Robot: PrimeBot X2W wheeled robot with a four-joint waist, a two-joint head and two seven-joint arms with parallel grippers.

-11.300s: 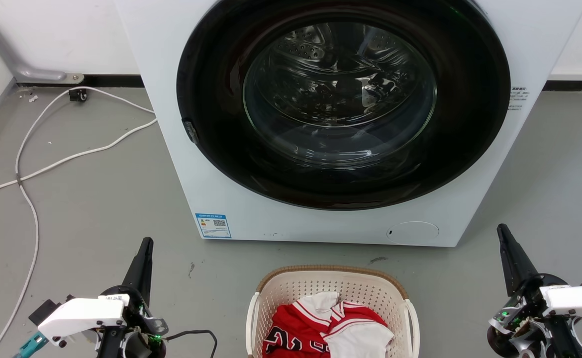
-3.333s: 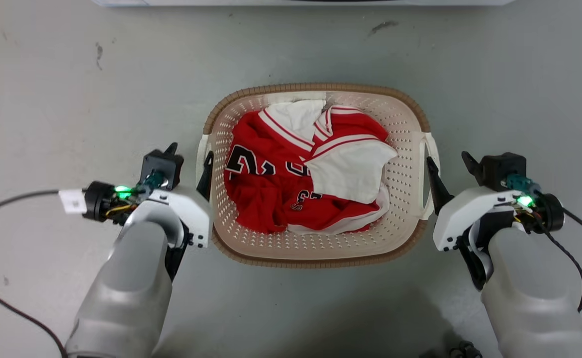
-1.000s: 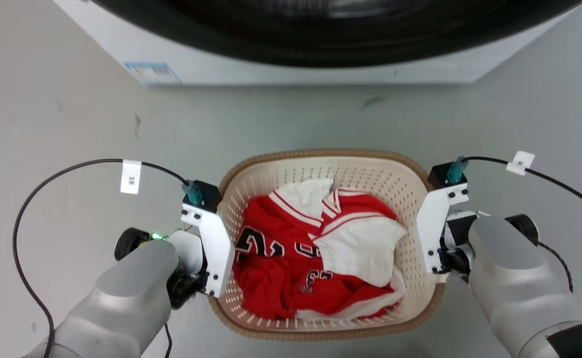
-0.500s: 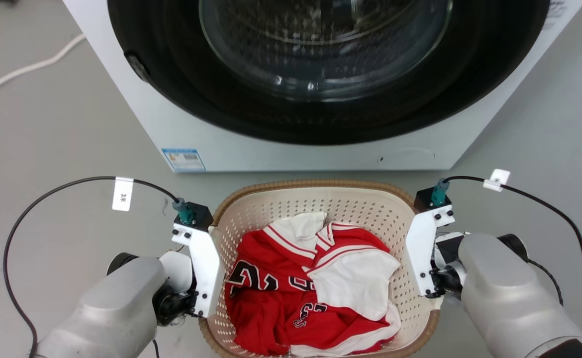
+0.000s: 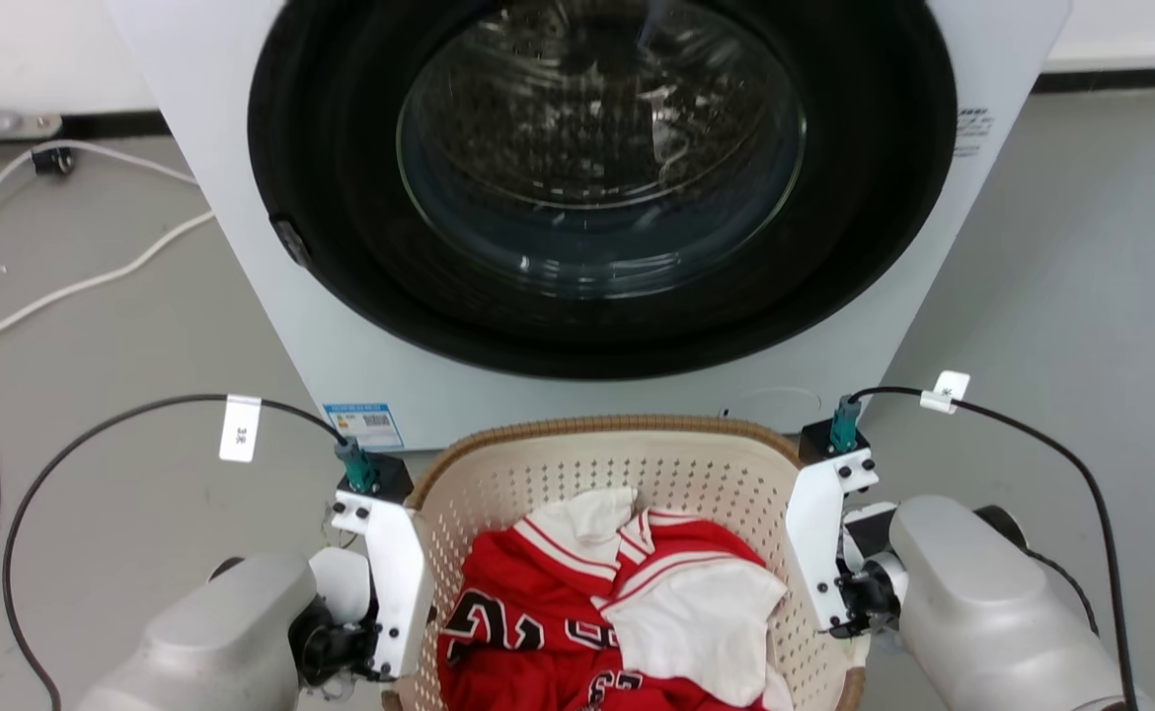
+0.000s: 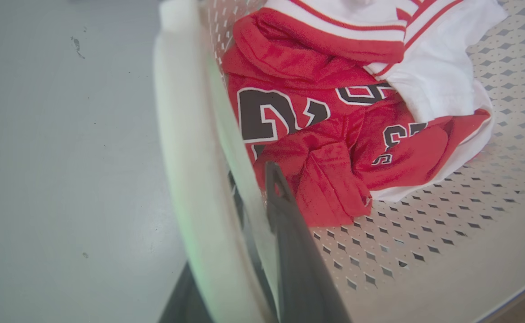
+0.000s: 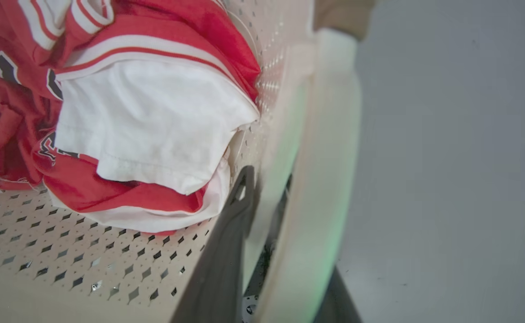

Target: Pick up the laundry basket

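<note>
The laundry basket, cream perforated plastic with a brown woven-look rim, hangs between my two arms at the bottom middle of the head view, with a red and white jersey in it. My left gripper is shut on the basket's white left handle, one finger inside the wall and one outside. On the other side, my right gripper grips the white right handle the same way. In the head view the white wrist plates hide the fingertips.
A white front-loading washing machine with a closed round glass door stands just beyond the basket. White cables trail over the grey floor at the left. Bare grey floor lies to the right.
The head camera has tilted up, so more of the washing machine shows and the basket sits lower in the picture. Both grippers keep their hold on the handles.
</note>
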